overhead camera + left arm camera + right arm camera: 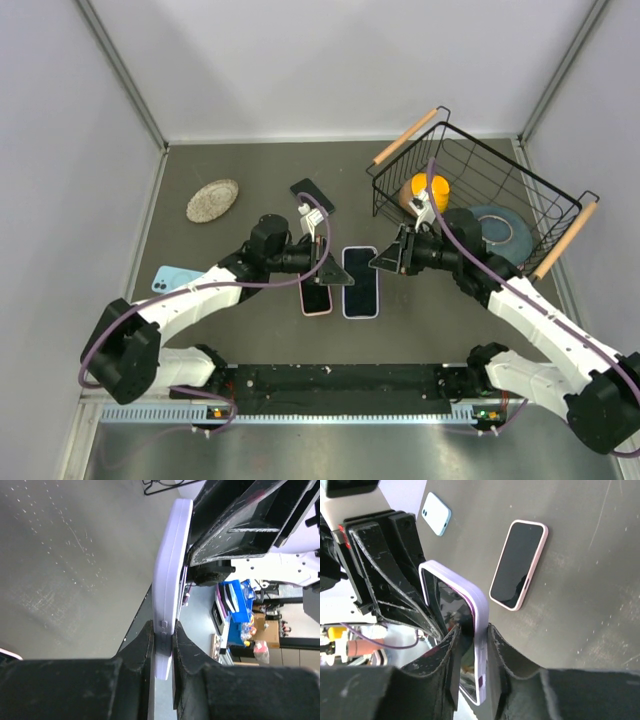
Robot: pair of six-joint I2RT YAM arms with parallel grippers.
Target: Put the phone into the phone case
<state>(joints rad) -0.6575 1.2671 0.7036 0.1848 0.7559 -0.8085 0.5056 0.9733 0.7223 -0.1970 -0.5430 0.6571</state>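
At the far left a light blue phone point(170, 279) lies flat on the matte grey table point(250, 160), with a round woven coaster point(212, 200) farther back; both are well apart from my work. My left gripper point(163, 627) is clamped on one long edge of the lavender phone case point(172, 565), its black fingers pinching front and back just at the side buttons. I take it I hold there to steady the soft, rounded rim. Near it a pink-cased phone point(518, 565) rests face up on the table, and a bare black phone point(312, 195) lies beyond, toward the far side. The phone point(447, 600) itself, glossy and dark, sits inside the lavender rim between my two arms; it looks seated, though I cannot tell whether every corner is home. My right gripper point(472, 629) is closed on the opposite edge, so the case is braced from both sides and seems raised off the table. To the right stands a black wire basket point(510, 153) with wooden handles holding an orange cup point(431, 190), beside a blue-grey plate point(505, 235).
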